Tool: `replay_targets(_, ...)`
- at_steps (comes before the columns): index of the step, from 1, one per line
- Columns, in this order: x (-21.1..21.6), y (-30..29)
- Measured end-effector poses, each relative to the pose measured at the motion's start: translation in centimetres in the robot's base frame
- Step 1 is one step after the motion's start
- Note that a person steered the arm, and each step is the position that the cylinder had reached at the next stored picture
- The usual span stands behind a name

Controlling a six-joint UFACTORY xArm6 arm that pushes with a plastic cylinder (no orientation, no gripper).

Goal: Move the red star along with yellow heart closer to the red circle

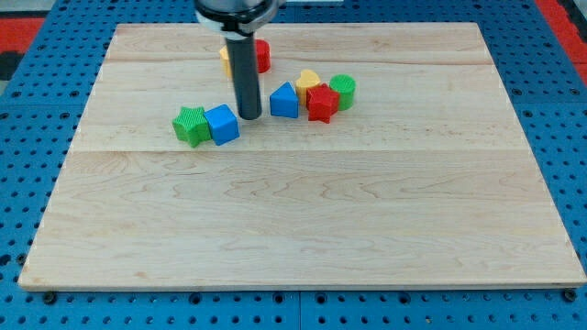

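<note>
The red star [321,103] lies right of the board's upper middle, touching the yellow heart [308,82] just above it. The red circle [262,56] sits near the view's top, partly hidden behind the rod, with a yellow block [225,60] at its left, also partly hidden. My tip [249,116] rests on the board between the blue cube [222,124] and the blue triangle [284,100], left of the red star and below the red circle.
A green circle [343,90] touches the red star's right side. A green star [191,125] touches the blue cube's left side. The wooden board [303,211] lies on a blue pegboard surface.
</note>
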State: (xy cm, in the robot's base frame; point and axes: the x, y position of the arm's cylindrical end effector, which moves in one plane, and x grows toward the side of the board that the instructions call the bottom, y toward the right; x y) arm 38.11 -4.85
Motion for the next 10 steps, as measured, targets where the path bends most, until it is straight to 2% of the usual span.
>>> replay_targets(3,3.1,9.6)
replay_targets(5,-2.1,11.1)
replay_targets(7,-2.4,16.3)
replay_targets(8,-3.5,16.7)
replay_targets(10,-3.5,13.0)
